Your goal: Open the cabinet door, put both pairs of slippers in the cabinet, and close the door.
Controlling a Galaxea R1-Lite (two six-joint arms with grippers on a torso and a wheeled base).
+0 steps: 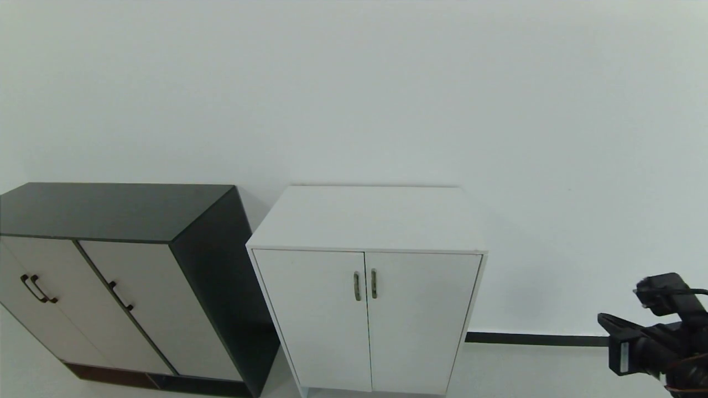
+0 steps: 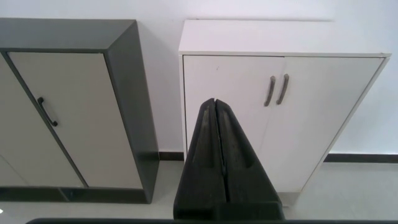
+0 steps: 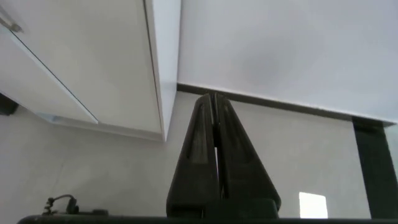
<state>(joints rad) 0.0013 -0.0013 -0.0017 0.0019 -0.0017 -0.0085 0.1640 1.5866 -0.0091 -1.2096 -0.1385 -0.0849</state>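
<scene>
Left jaws and right jaws tight together, empty, near the closed white cabinet (image 1: 368, 218).

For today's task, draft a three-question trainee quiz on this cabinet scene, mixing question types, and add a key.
1. True or false: the white cabinet is closed.
2. Multiple choice: seen from the head view, the dark cabinet stands A) to the white cabinet's left, B) to its right, C) on top of it.
3. Fill in: the left end effector and the right end effector are both ____ and hold nothing.
Key: 1 true; 2 A; 3 shut.
</scene>
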